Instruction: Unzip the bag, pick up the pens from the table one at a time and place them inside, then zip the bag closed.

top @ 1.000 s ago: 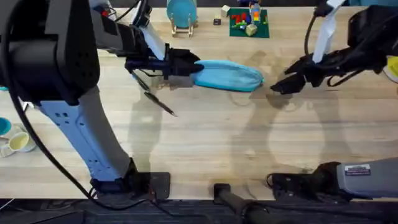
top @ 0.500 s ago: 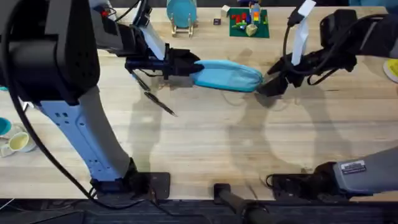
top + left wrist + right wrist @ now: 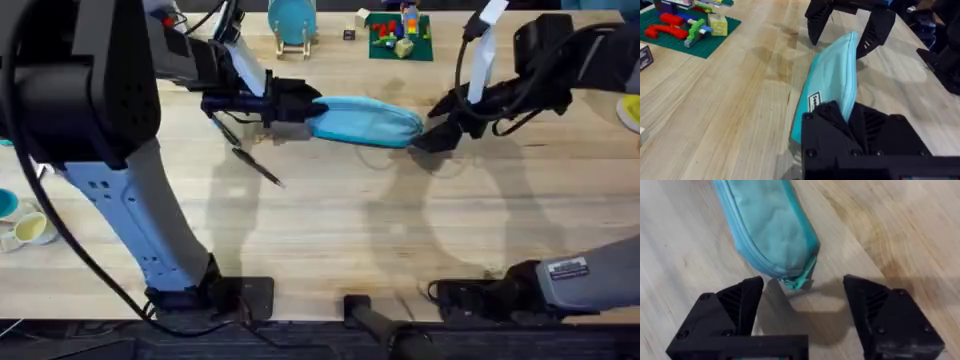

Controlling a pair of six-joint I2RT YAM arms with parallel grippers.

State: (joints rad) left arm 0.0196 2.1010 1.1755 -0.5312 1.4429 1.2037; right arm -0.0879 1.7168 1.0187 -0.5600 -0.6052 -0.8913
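The light blue bag (image 3: 366, 120) lies lengthwise on the table (image 3: 340, 230), its zipper closed. My left gripper (image 3: 306, 108) is shut on the bag's left end; the left wrist view shows the bag (image 3: 832, 80) running away from that gripper (image 3: 837, 114). My right gripper (image 3: 428, 141) is open at the bag's right end. In the right wrist view its fingers (image 3: 735, 305) straddle the small tab end of the bag (image 3: 767, 230) without touching it. One dark pen (image 3: 258, 166) lies in front of the left gripper. A second pen (image 3: 225, 131) is partly hidden under that arm.
A round blue disc on a wooden stand (image 3: 292, 22) and a green brick plate (image 3: 400, 38) sit along the far edge. Two mugs (image 3: 25, 230) stand at the left edge. The left arm's bulk covers much of the near left.
My right gripper has moved left from open table to the bag's right end, with its jaws now around the tab. The left gripper and the bag have stayed still.
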